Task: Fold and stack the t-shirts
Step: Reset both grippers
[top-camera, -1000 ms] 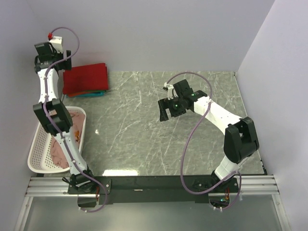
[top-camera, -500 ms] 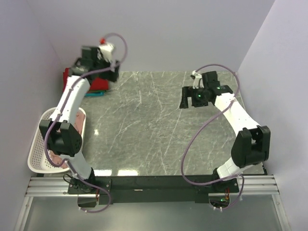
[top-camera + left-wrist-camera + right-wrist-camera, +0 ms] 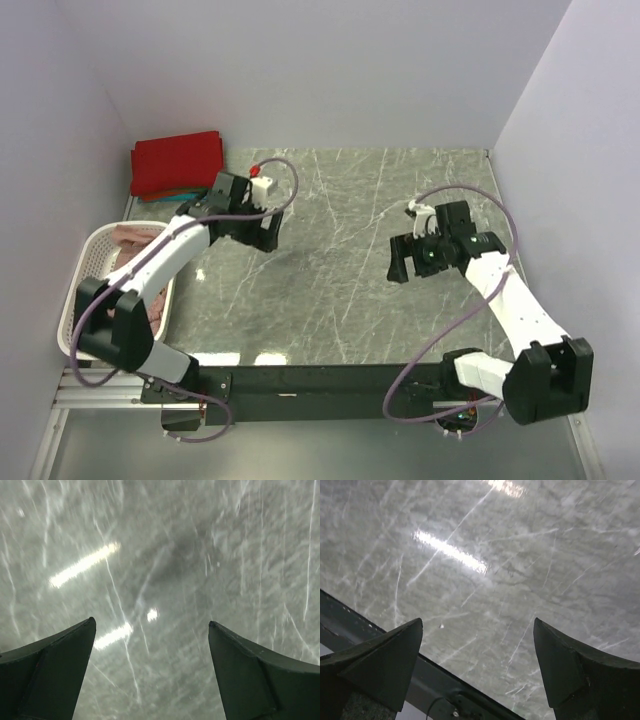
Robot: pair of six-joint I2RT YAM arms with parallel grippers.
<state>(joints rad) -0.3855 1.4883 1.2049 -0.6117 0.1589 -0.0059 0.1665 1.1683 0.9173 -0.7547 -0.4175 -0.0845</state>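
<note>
My left gripper (image 3: 151, 625) and right gripper (image 3: 478, 622) both released wide over grey marble tabletop (image 3: 340, 210) — I see folded dark red cloth t-shirt (image 3: 177, 163) upper left, dusty pink t-shirt (image 3: 128, 238) in white lattice basket (image 3: 88, 258).

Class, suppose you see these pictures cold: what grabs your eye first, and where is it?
The folded red t-shirt stands out at the far left corner of the grey marble table. Next comes the white lattice basket at the left edge, holding crumpled pink cloth. The left arm and right arm hang over bare marble, jaws wide open and empty.
</note>
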